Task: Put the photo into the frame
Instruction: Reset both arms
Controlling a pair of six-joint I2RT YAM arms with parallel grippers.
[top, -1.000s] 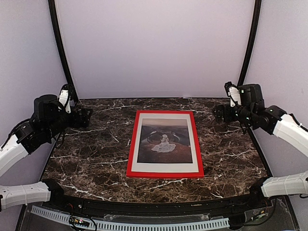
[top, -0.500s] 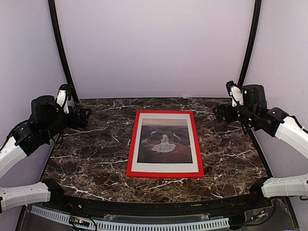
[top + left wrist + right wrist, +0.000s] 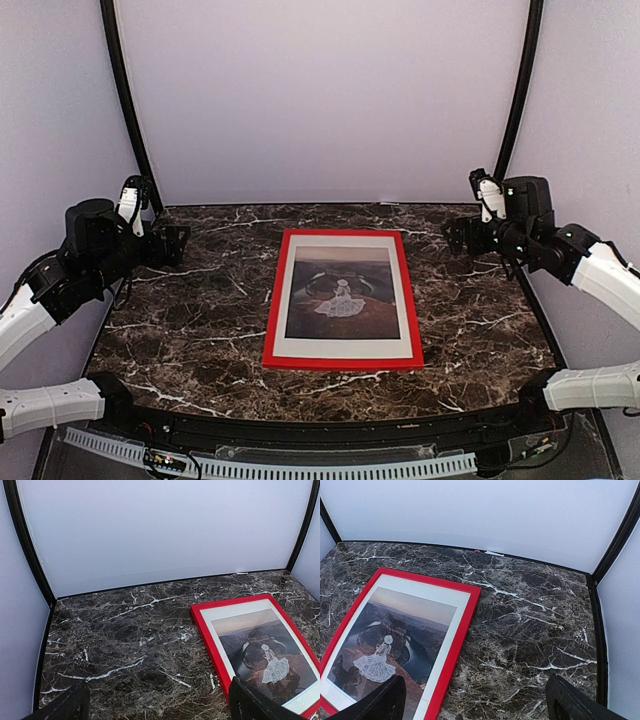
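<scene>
Dark white-veined marble tabletop (image 3: 125, 645), white backdrop (image 3: 160, 530) along its far edge, black posts (image 3: 30, 555) at the far corners, red frame (image 3: 231, 603) flat toward the right edge, canyon photo (image 3: 260, 650) with a white-dressed figure inside it, left gripper (image 3: 160, 707) with dark fingertips (image 3: 250, 704) spread wide at the bottom.

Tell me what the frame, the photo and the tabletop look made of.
The frame: smooth bright red rails, painted wood or plastic; cannot tell which. The photo: seemingly a flat matte paper print with a white margin. The tabletop: dark brown marble or marble-look laminate, white veins, slight sheen.
</scene>
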